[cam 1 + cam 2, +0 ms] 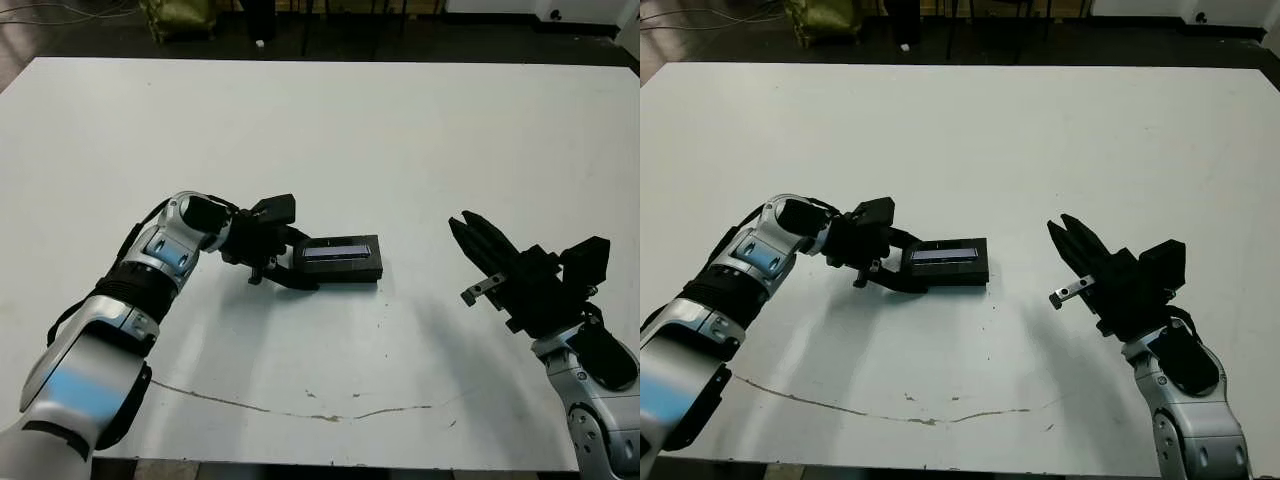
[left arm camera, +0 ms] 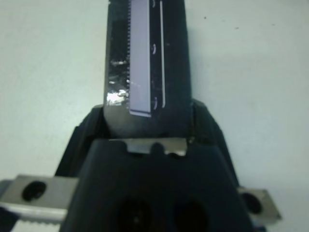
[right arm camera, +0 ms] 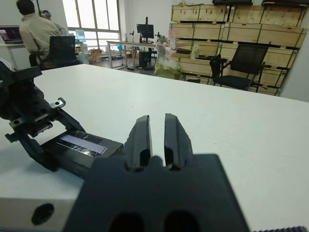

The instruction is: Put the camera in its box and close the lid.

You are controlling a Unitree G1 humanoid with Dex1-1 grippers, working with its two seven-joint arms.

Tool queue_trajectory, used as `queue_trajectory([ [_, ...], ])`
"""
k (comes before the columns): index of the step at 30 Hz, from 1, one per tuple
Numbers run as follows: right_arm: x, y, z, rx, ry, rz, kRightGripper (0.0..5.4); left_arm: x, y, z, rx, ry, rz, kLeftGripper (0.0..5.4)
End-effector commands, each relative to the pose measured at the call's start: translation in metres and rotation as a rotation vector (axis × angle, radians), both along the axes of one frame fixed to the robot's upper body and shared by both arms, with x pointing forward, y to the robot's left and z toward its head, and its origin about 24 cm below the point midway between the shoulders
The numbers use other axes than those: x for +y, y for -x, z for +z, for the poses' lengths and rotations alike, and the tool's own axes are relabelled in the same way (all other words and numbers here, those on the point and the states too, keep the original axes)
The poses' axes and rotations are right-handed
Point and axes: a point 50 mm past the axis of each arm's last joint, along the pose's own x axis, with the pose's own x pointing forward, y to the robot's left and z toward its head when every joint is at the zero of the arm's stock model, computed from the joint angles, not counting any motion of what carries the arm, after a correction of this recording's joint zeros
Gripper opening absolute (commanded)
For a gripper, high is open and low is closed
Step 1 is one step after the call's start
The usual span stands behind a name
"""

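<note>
- While my left gripper (image 1: 290, 268) sits at the near-left end of the lid (image 1: 340, 258), its black fingers (image 2: 205, 126) straddle that end on both sides; from the left wrist view I read them as clamped on it, touching each flank.
- From there outward, the lid lies flat on the white table (image 1: 400, 130), its bluish-grey strip (image 1: 334, 250) facing up and running along its length.
- No white-lined tray shows anywhere, and no loose camera bar either. My judgement is that the box sits under the lid with the camera inside, but the closed cover hides both, so I cannot confirm it.
- Whether the lid is pressed fully home I cannot tell; in the right wrist view its visible edge looks level with the table, with no gap that I can make out.
- My right gripper (image 1: 470, 235) hangs above the table, well apart from the lid and to its right, with its two fingers (image 3: 140, 137) close together, only a thin slit between them, holding nothing.
- As I judge it, the task is at or near its end: the camera seems stowed and the lid is on. What may be left is a last press to seat the lid, then letting go with the left gripper and drawing it clear without dragging the box along.
</note>
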Motion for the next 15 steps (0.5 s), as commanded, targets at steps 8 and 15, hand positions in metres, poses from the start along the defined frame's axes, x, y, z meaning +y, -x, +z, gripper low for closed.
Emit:
queue_trajectory([
  [8,-0.0030,0.0014,-0.0068,0.041,0.009,-0.011,0.00,-0.0036,0.0044,-0.0193,0.094,-0.106,0.021,2.86],
  [15,-0.0052,0.0005,-0.0093,0.047,0.029,-0.032,0.00,-0.0017,0.0050,-0.0246,0.080,-0.095,-0.021,4.54],
])
